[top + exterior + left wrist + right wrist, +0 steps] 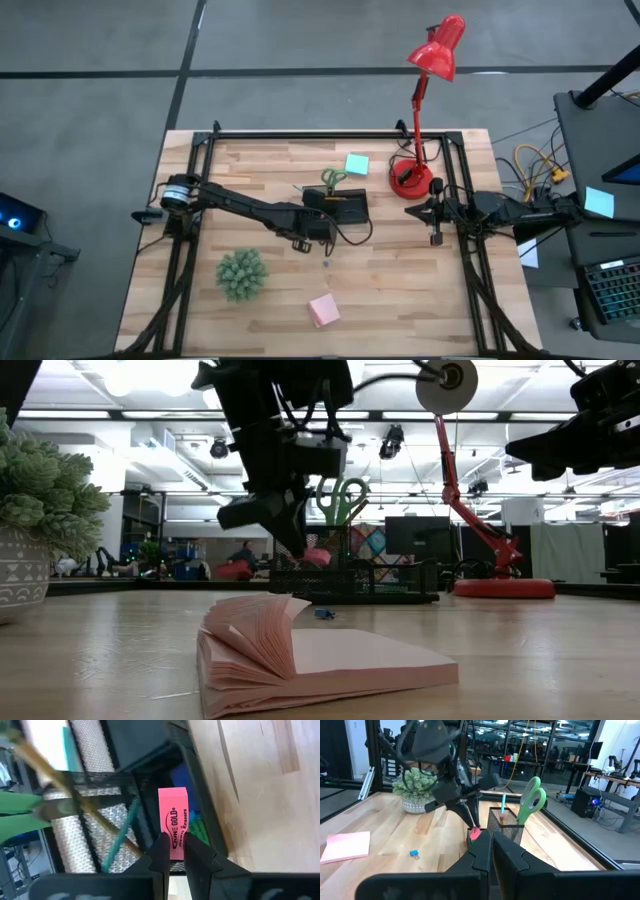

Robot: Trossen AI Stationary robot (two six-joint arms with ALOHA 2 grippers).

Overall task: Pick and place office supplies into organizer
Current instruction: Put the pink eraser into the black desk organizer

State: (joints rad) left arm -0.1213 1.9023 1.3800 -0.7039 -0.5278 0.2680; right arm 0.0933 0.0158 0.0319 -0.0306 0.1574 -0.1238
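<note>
Pink eraser point(173, 822) pinched between closed fingers of left tool point(173, 851), poised directly over low front compartment of black mesh organizer point(336, 206). Green-handled scissors point(532, 800), teal pen point(120, 837) and yellow pencil point(60, 785) standing in tall mesh cup just behind left tool. Green and blue shapes, probably erasers, lying in compartment beneath held eraser.

Risks, as judged:
- Eraser held by one end only; possible pivot or slip on release, with landing on organizer rim or desk point(400, 290) rather than inside.
- Narrow compartment, already partly filled; possible bounce off contents below.
- Pencil and pen leaning toward left tool; possible snag during descent or withdrawal, tipping cup contents.
- Light organizer; possible shove across desk if fingers press on wall.

Other supplies not yet placed: pink sticky-note pad point(323, 311) well in front of left tool, small blue item point(414, 853) on desk just in front of organizer, teal pad point(356, 164) beyond it.

Right tool point(492, 851) waiting well off to organizer's right, near red lamp point(415, 176), fingers closed on nothing.

Hard to make out: compartment floor in shadow, exact contents uncertain; clearance between eraser and organizer wall; identity of small blue item.
</note>
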